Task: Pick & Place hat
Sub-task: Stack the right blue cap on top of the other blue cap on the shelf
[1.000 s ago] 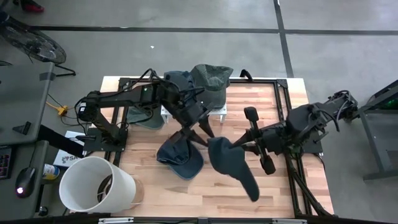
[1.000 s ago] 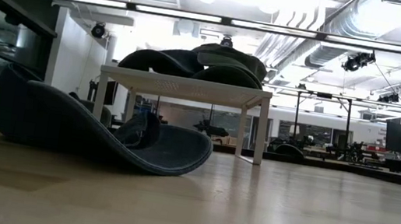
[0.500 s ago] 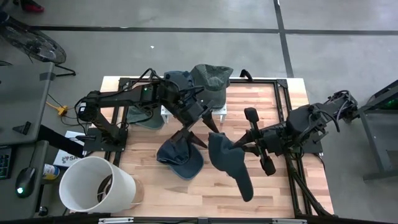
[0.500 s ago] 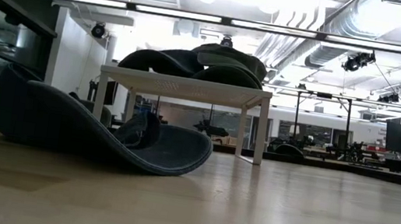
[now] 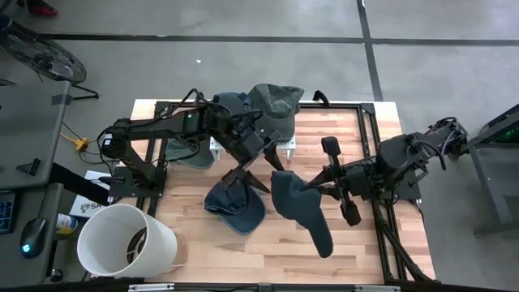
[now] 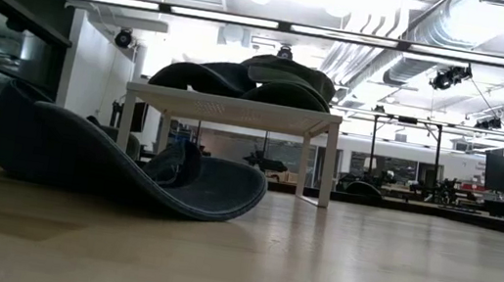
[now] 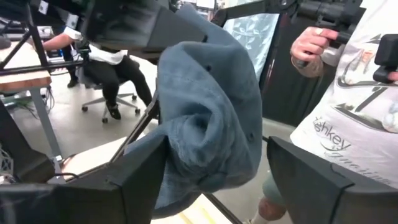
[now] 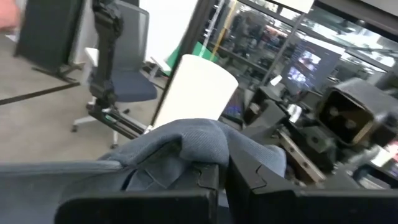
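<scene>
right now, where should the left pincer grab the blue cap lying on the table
Probably at the upturned rim of the blue cap, coming straight down from above. In the low view one edge of the cap curls up off the wood, leaving a thin lip that one finger could slip under, while the rest lies broad and flat. The left pincer hangs open high above the table, pointing sideways at the cap held by the right pincer.

Work surface: a light wooden-plank table (image 5: 357,134) bounded by a black metal frame. Lying directly on the boards near the middle of the front half is a dark blue cap (image 5: 235,207), crown flattened, brim curling up as seen from the low view (image 6: 120,167). Toward the back edge stands a small white stand (image 6: 233,111) on four legs, its feet on the wood. Another greenish cap (image 5: 190,154) lies beside the left arm's base.
</scene>
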Tool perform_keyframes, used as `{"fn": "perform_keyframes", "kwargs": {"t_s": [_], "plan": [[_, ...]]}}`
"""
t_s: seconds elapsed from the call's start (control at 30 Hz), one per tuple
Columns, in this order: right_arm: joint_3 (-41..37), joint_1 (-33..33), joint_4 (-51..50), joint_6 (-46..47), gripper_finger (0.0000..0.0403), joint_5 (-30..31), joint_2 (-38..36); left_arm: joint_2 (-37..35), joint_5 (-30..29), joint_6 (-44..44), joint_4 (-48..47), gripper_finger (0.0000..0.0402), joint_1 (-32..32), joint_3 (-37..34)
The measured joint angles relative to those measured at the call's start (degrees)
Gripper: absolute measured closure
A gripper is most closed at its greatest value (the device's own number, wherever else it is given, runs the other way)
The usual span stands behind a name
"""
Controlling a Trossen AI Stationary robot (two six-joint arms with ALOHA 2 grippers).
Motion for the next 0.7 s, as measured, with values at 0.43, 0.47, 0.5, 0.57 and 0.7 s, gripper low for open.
{"fn": "perform_keyframes", "kwargs": {"t_s": [0.43, 0.47, 0.5, 0.57, 0.7], "plan": [[0.0, 0.0, -0.3, 0.0, 0.0403, 4.0, -0.3, 0.0, -1.3, 0.2, -1.5, 0.0261, -0.1, 0.0], [0.0, 0.0, -0.4, 0.1, 0.0403, 4.1, -0.4, 0.0, -1.3, 0.2, -1.5, 0.0277, 0.0, 0.0], [0.0, 0.0, -0.4, 0.2, 0.0403, 4.1, -0.4, 0.0, -1.3, 0.1, -1.6, 0.0294, 0.0, 0.0], [0.0, 0.0, -0.4, 0.2, 0.0403, 4.3, -0.7, 0.0, -1.3, 0.2, -1.8, 0.0331, 0.0, 0.0], [0.0, 0.0, -0.5, 0.7, 0.0403, 4.3, -0.9, 0.0, -3.3, 0.2, -3.9, 0.0366, 0.1, 0.0]]}}
